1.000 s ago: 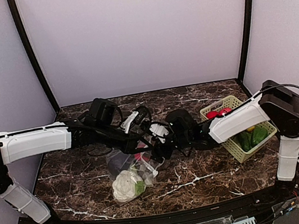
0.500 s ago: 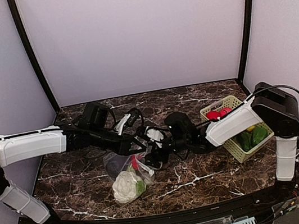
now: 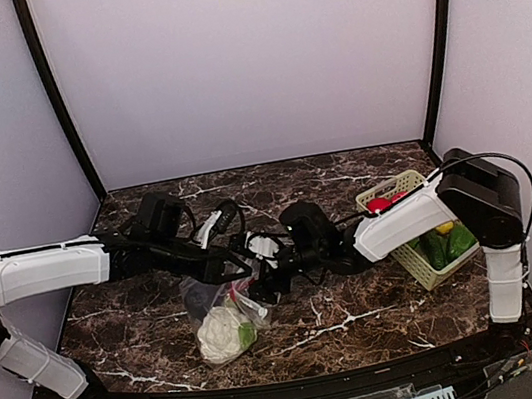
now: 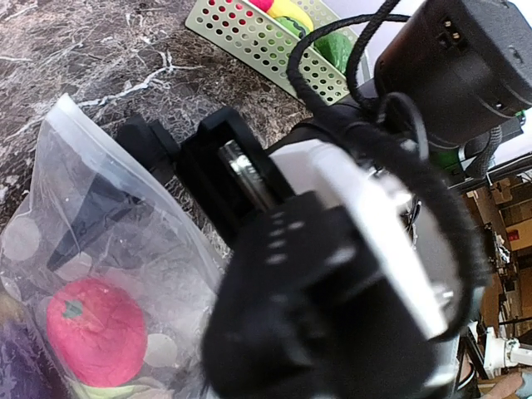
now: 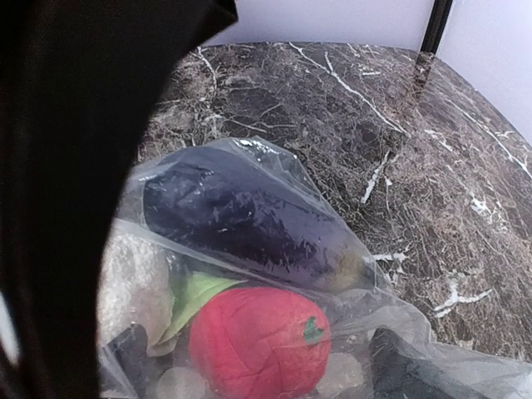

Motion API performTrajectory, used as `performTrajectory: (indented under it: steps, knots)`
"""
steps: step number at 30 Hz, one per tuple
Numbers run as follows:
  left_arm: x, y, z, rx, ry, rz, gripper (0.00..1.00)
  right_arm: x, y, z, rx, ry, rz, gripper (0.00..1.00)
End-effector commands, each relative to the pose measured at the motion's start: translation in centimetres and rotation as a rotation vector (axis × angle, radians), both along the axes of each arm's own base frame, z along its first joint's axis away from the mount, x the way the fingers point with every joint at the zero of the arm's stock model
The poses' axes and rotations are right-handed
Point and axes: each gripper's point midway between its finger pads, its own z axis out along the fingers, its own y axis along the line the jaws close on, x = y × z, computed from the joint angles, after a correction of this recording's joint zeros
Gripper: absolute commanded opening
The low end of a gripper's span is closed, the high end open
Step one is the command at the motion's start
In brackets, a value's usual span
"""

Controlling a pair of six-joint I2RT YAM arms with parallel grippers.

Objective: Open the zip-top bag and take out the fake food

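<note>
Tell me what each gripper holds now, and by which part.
Left gripper: jaws shut, apparently pinching the zip-top bag at its upper edge. Right gripper: jaws open astride the red fruit, holding nothing.

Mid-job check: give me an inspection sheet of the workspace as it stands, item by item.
Surface: dark veined marble-look table, no damage seen.
Job's things: clear dotted zip-top plastic bag left of centre; white cauliflower, red round toy fruit and dark purple piece inside it.
Clutter: light-green lattice plastic basket at right, holding red, green and yellow toys.
Grippers: left gripper shut at the bag's top edge; right gripper open, one finger seen through the bag film.
Cables: black cables loop at both wrists; no snag seen.
Surroundings: pale lilac walls, black corner posts; shelving, white equipment and a person's hand seen beyond the table.
</note>
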Motion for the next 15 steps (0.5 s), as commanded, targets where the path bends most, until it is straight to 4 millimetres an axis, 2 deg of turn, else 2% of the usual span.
performTrajectory:
  steps: [1,5,8,11,15]
  knots:
    - [-0.2,0.8,0.7,-0.026,-0.014,0.013,0.01,0.0,0.3,-2.9,-0.073,0.008,-0.003,0.9]
    - [-0.2,1.1,0.5,-0.028,-0.009,0.022,0.01,0.0,0.1,-5.6,-0.128,0.03,-0.005,0.92]
    - [0.0,1.2,0.4,-0.027,-0.009,0.027,0.01,-0.4,0.2,-6.8,-0.143,0.044,0.011,0.92]
    - [0.1,1.3,0.2,-0.021,-0.006,0.033,0.01,-0.7,0.3,-7.4,-0.144,0.044,0.016,0.87]
    - [0.3,1.4,0.0,-0.014,-0.001,0.04,0.01,-0.2,0.3,-6.6,-0.125,0.018,-0.011,0.81]
